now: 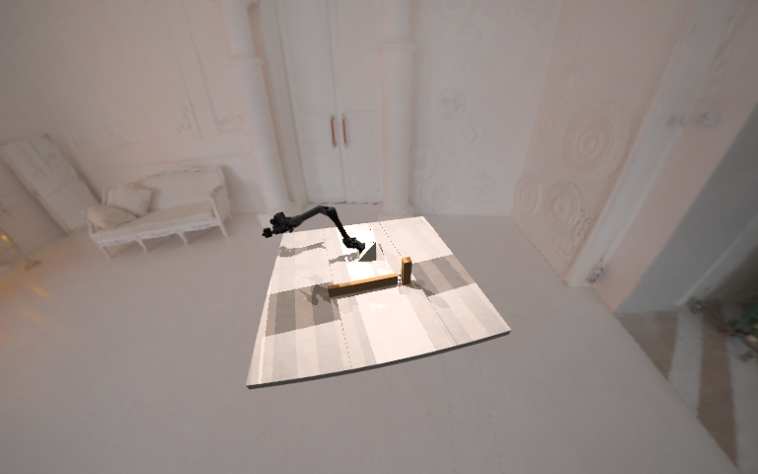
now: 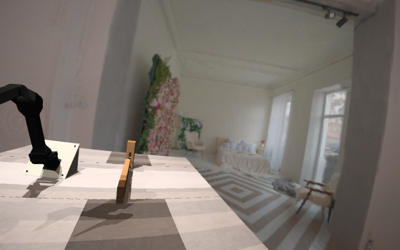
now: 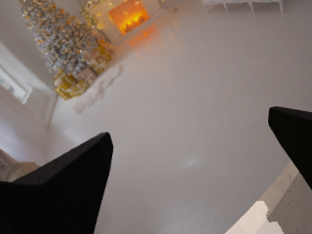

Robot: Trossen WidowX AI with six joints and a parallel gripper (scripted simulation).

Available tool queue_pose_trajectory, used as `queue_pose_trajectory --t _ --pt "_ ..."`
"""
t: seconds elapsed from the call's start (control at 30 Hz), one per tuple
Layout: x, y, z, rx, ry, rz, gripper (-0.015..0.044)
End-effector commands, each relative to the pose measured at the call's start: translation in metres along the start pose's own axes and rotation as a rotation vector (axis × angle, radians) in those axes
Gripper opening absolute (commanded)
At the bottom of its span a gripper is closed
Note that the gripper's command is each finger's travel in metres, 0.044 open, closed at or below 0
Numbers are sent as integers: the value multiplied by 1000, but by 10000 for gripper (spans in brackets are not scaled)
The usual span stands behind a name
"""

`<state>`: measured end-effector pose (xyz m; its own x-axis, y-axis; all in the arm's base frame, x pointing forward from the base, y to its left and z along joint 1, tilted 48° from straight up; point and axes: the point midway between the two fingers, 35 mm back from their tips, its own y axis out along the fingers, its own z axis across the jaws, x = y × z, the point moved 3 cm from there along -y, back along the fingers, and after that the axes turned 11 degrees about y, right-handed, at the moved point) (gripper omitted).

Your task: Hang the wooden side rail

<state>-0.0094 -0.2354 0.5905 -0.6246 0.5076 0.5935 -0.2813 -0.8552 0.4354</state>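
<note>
The wooden side rail (image 1: 363, 285) (image 2: 123, 178) lies on its narrow edge, its far end on the table (image 1: 391, 335) (image 2: 206, 212). Its other end is close to the headboard post (image 1: 406, 271) (image 2: 131, 145), which stands upright. A small gap with dark bits, seemingly the hooks, shows between rail and post in the top view. The pins are too small to see, and whether both hooks sit on them cannot be told. My gripper (image 1: 266, 232) (image 3: 190, 128) is open and empty, well away from the rail, out past the table's left back edge. It is outside the exterior view.
A pale wedge-shaped block (image 1: 367, 254) (image 2: 70, 156) stands at the arm's base, behind the rail. The arm (image 1: 318, 210) (image 2: 34, 126) reaches left from it, above the table. The table's edge shows at the lower right in the wrist view.
</note>
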Motion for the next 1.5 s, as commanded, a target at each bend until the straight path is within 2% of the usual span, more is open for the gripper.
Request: queue_pose_trajectory --t 0.0,0.4,0.7,1.07,1.47 --pt "-45 6 6 44 -18 106 440" --pt "-153 -8 33 183 -70 338 440" --pt "-233 -47 60 323 -129 502 440" --pt "-319 -130 92 536 -208 687 440" --pt "-383 -253 111 803 -300 850 440"
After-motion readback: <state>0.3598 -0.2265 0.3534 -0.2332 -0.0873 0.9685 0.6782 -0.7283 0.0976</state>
